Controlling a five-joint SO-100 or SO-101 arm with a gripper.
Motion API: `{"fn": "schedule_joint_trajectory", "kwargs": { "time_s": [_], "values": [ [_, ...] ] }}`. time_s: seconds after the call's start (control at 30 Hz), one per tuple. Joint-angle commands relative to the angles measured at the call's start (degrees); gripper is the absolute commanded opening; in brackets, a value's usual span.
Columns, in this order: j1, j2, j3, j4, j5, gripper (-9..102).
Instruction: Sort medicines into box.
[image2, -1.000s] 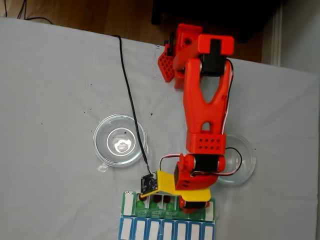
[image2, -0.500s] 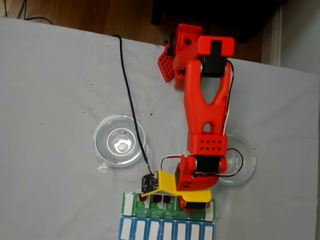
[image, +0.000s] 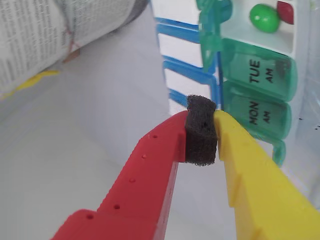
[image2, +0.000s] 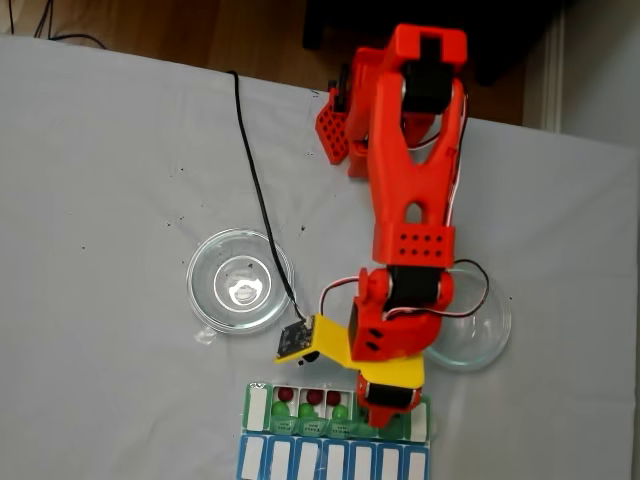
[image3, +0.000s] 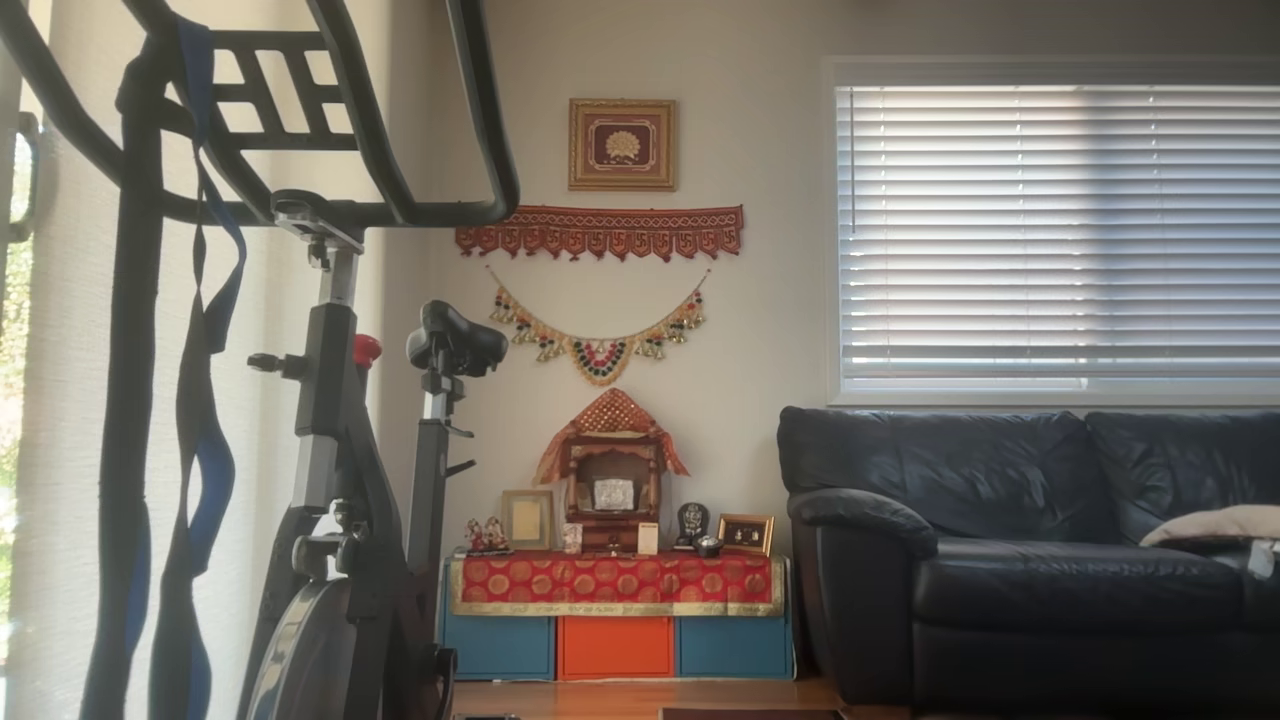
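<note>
In the wrist view my gripper (image: 202, 125) is shut, its red and yellow fingers pressed on the black foam pad, with no ball between them. It hangs just beside the box (image: 255, 70), near the closed green MON and TUE lids. An open compartment beyond holds a green medicine (image: 264, 18) and a dark red one (image: 286, 11). In the fixed view the gripper (image2: 385, 403) is over the right part of the box (image2: 257, 407). Red balls (image2: 313, 397) and green balls (image2: 305, 410) lie in the open compartments to its left.
A blue-lidded organiser row (image2: 330, 460) lies against the box at the table's front edge. Two clear glass dishes stand behind, one on the left (image2: 241, 280) and one partly under the arm (image2: 475, 325). A black cable (image2: 255, 190) crosses the white table. A round container with a printed label is nearby.
The arm has swung up and back a little. The wrist and its yellow part have lifted off the box, uncovering more of the balls in the compartments.
</note>
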Motion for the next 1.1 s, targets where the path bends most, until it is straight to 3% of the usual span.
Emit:
{"fn": "schedule_joint_trajectory", "kwargs": {
  "time_s": [0.0,0.17,0.73,1.07],
  "values": [
    [1.41,6.77,-1.05,-3.52,0.44,1],
    [2.99,5.36,-0.7,-8.26,-1.58,1],
    [6.24,-1.23,-6.59,-0.79,-13.36,1],
    [4.92,-2.46,-5.36,-1.93,-12.83,1]
  ]
}}
